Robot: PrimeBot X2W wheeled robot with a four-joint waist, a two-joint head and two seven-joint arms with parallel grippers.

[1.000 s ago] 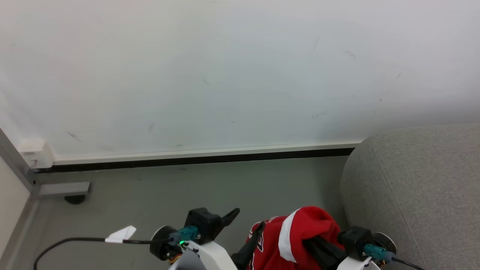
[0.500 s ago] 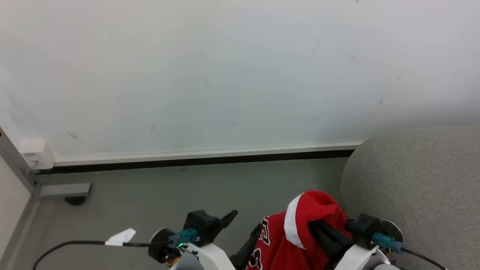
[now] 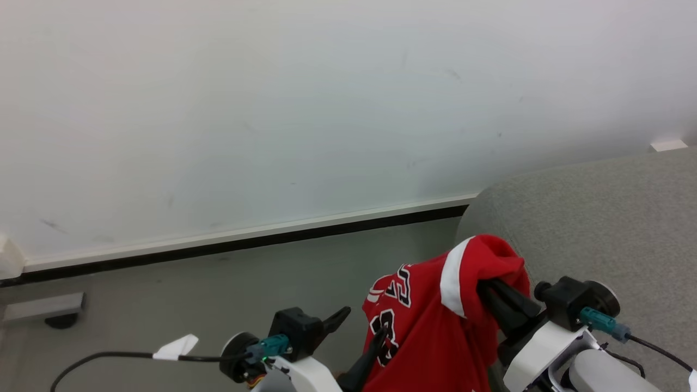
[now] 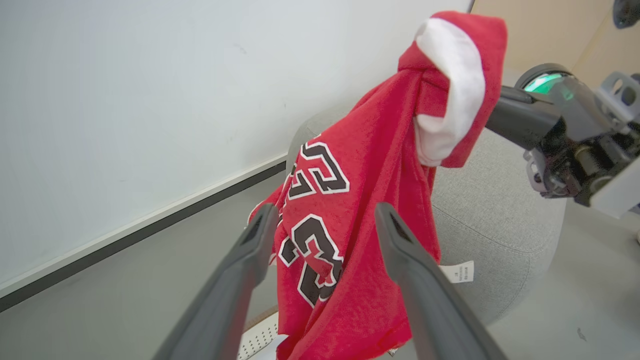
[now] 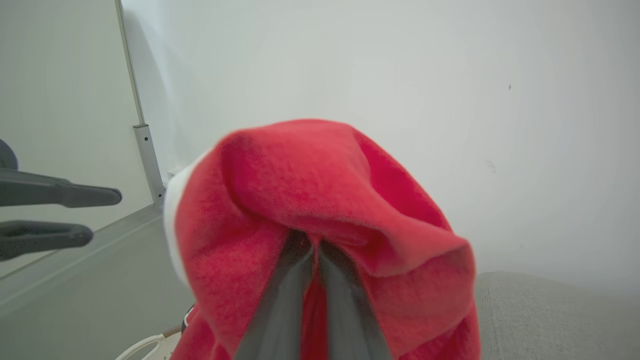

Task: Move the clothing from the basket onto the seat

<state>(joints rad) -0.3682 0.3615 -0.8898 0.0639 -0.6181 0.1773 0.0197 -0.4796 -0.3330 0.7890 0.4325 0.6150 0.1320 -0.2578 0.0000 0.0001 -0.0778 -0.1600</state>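
Observation:
The clothing (image 3: 430,321), a red jersey with white trim and black-and-white numbers, hangs in the air from my right gripper (image 3: 490,291), which is shut on a bunched fold near its top. In the right wrist view the two fingers press together under the red cloth (image 5: 325,200). The jersey (image 4: 350,200) dangles beside the rounded edge of the grey seat (image 3: 599,228). My left gripper (image 3: 365,320) stands open just left of the hanging cloth, holding nothing. A sliver of the perforated white basket (image 4: 260,339) peeks out below the jersey.
A white wall (image 3: 326,109) with a pale baseboard runs behind the grey floor (image 3: 245,283). A black cable with a white tag (image 3: 175,345) trails from my left wrist. A grey bracket foot (image 3: 43,307) sits at the far left by the wall.
The head camera has turned right, so more of the seat shows. My right gripper has lifted the jersey higher and closer to the seat's edge. The left gripper stays open.

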